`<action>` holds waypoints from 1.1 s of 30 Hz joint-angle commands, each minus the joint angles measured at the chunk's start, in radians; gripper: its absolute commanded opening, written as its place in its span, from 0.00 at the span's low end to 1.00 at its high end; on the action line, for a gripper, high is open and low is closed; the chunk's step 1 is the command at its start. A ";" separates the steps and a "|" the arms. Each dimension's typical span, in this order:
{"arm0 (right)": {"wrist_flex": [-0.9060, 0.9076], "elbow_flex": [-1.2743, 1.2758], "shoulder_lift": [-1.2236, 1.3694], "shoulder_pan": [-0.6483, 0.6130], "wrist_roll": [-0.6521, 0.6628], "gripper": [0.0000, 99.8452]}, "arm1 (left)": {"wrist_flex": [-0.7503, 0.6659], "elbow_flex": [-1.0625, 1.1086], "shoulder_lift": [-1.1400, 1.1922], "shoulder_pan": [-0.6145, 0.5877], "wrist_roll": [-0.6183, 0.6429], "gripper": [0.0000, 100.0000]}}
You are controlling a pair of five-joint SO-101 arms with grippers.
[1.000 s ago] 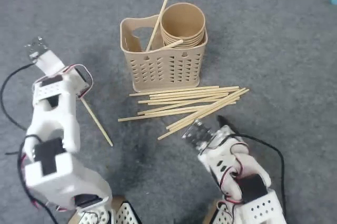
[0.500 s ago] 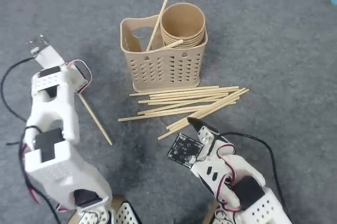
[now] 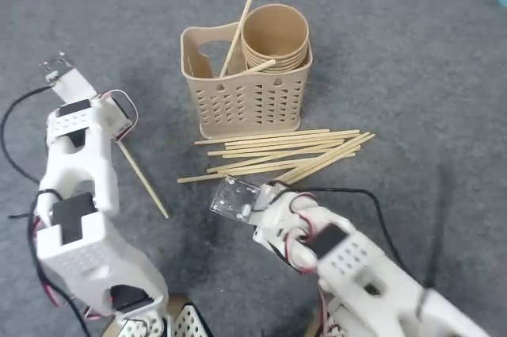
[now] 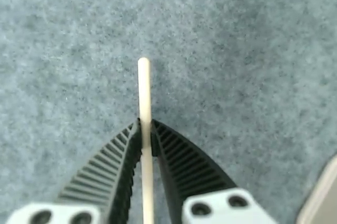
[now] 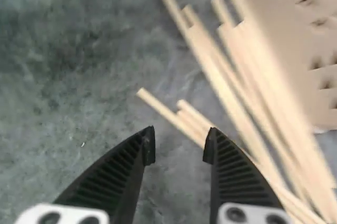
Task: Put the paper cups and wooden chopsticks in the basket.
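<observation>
Left gripper pinches one thin pale wooden chopstick, prob. to lift it; right gripper, jaws apart, points at the loose chopstick pile beside the beige perforated plastic basket w/ brown paper cups inside.

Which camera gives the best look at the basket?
The high view: the basket appears whole, from above, with stacked paper cups and a chopstick standing inside. The right wrist view catches a stretch of its perforated wall. A pale corner in the left wrist view might be it; unclear.
</observation>
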 commanded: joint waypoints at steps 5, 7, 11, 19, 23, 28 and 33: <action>-0.097 -0.198 0.367 0.010 -0.009 0.17 | 0.002 -0.041 -0.009 0.000 0.011 0.01; -0.053 -0.241 0.390 0.013 -0.012 0.17 | 0.002 -0.041 -0.009 0.000 0.011 0.01; -0.042 -0.264 0.420 0.015 -0.012 0.17 | 0.002 -0.041 -0.009 0.000 0.011 0.01; -0.031 -0.368 0.433 0.015 0.028 0.17 | 0.002 -0.041 -0.009 0.000 0.011 0.01; -0.030 -0.425 0.467 0.015 0.051 0.17 | 0.002 -0.041 -0.009 0.000 0.009 0.01; 0.076 -0.509 0.630 0.015 0.057 0.17 | 0.002 -0.042 -0.008 0.002 0.009 0.01; 0.229 -0.644 0.704 0.025 0.057 0.16 | 0.000 -0.044 -0.008 0.002 0.008 0.01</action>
